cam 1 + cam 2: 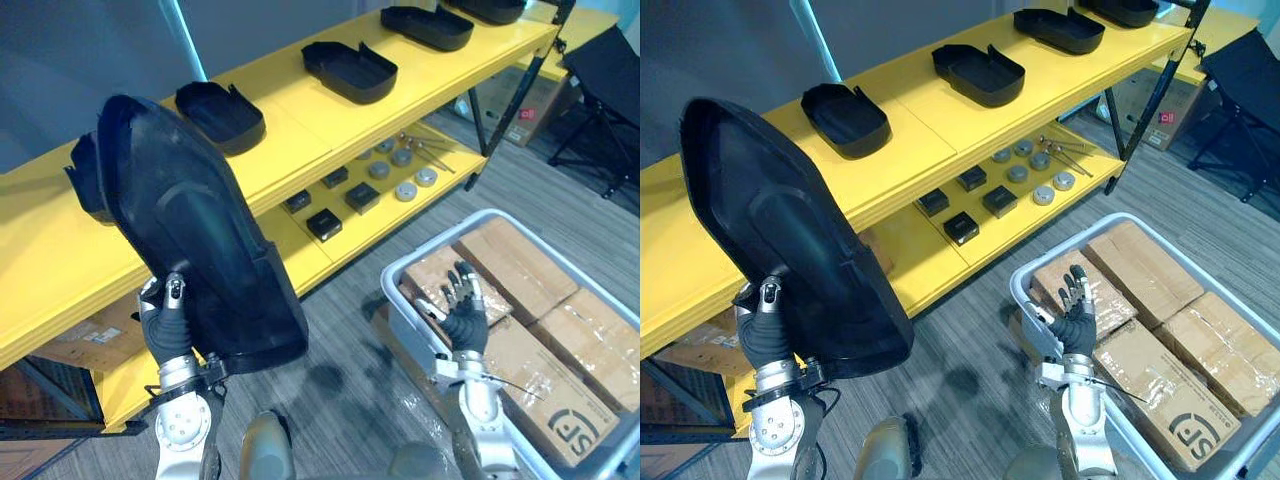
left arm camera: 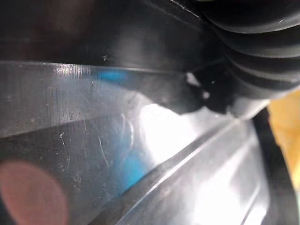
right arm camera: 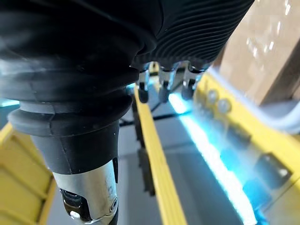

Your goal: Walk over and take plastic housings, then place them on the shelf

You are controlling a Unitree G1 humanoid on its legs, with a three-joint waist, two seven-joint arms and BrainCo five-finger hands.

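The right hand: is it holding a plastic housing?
No, the right hand is open and empty above the grey crate of cardboard boxes, while the left hand holds the black housing.

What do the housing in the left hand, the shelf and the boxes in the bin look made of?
Housing: likely black moulded plastic, semi-gloss, with raised ribs and glare patches. Shelf: smooth yellow coat, probably painted metal or board. Boxes: brown cardboard, shiny tape on seams.
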